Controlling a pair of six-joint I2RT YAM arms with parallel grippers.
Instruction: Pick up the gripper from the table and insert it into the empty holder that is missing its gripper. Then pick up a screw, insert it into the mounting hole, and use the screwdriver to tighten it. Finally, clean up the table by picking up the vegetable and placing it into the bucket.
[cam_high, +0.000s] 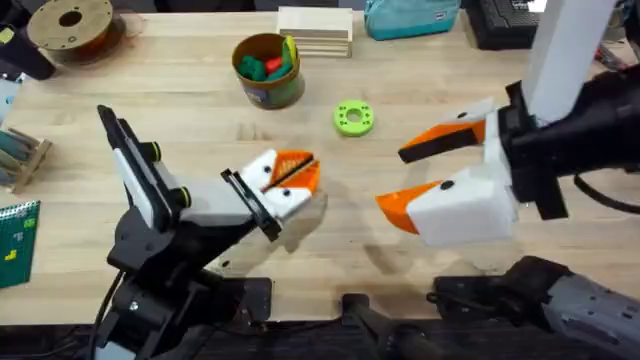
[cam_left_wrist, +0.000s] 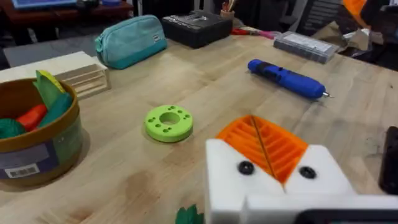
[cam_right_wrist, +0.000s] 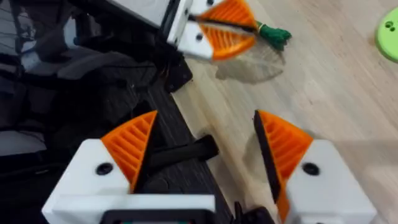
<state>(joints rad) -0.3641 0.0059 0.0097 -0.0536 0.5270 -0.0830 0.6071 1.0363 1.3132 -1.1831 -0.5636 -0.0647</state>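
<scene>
The right gripper (cam_high: 392, 178) hangs over the desk (cam_high: 200, 110) with its jaws wide apart, near the left gripper (cam_high: 300, 175), whose orange jaws are pressed together. A careless swing of either arm could knock one into the other, since they share the middle of the desk.

The bucket (cam_high: 267, 68) stands well beyond the left gripper and already holds red and green pieces and a yellow-green one. A vegetable dropped from too high, or off-centre, could bounce off them or off the rim and land back on the desk.

The vegetable (cam_right_wrist: 273, 34) lies right at the left gripper's tip, its leafy end poking out past the orange. I cannot tell whether the jaws pinch any of it, and no green shows between them in the left wrist view. If the hold is only on a few leaves, or on none, it would likely slip or stay behind when lifted.

Around these things:
- a brown spool (cam_high: 70, 25) sits at the far left corner
- a teal pouch (cam_high: 410, 15) and a stack of wooden boards (cam_high: 315, 30) lie along the far edge
- the screwdriver (cam_left_wrist: 286, 78) lies well off to the side
- a green disc (cam_high: 353, 118) rests between the bucket and the right gripper, just beside the straight path to the bucket but not in it
</scene>
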